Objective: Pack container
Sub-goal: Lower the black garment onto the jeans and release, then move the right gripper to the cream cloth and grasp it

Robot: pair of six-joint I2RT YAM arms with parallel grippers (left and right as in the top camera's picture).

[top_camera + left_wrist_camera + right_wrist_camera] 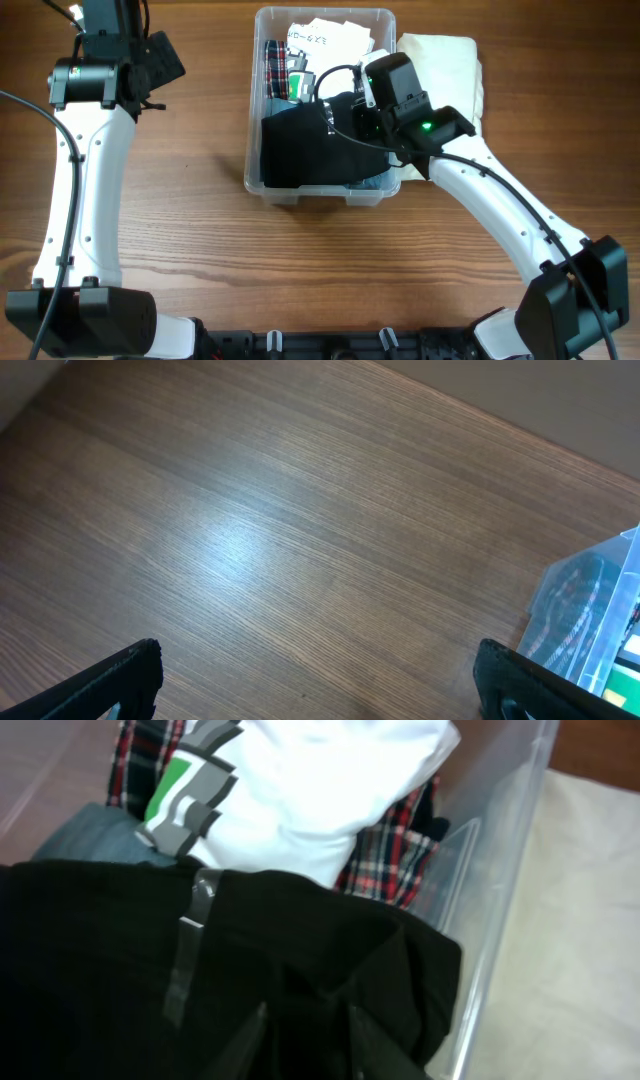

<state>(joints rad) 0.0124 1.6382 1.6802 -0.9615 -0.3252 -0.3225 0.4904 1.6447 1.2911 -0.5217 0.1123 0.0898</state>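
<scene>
The clear plastic container (253, 120) stands at the table's middle back, holding clothes. A black garment (305, 150) lies on top at the near end. Behind it are a white garment (325, 40), red plaid cloth (275, 62) and a green-and-grey piece (298, 82). My right gripper (308, 1038) is down inside the container (500, 870), its fingers close together on a fold of the black garment (100, 950). My left gripper (320, 680) is open and empty above bare table, left of the container (590, 620).
A folded cream cloth (450, 60) lies on the table against the container's right side; it also shows in the right wrist view (590, 920). The left arm (85, 150) runs along the table's left side.
</scene>
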